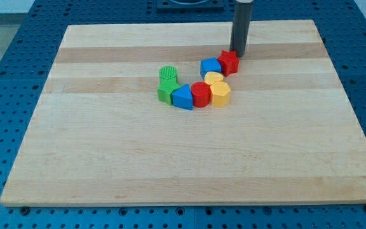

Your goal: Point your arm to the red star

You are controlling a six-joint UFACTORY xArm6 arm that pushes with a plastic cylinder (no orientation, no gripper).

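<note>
1. Our dark straight rod comes down from the view's top, its upper end cut off by the frame. It has no jaws to spread or press together, and it pinches nothing. My tip (239, 53) rests on the pale wooden board (107, 165), touching or just beside the upper right edge of the red star-shaped block (229, 62); we cannot tell which.
2. The red star is small and glossy, and its points are hard to make out. It sits at the upper right end of a curved cluster, right of the board's centre.
3. Touching its left is a blue block (210, 66) of unclear shape.
4. Below lie a yellow heart-like block (214, 78), a yellow block (220, 93), a red cylinder (200, 95), a blue triangular block (182, 97), and two green blocks (167, 83), the upper one ribbed.
</note>
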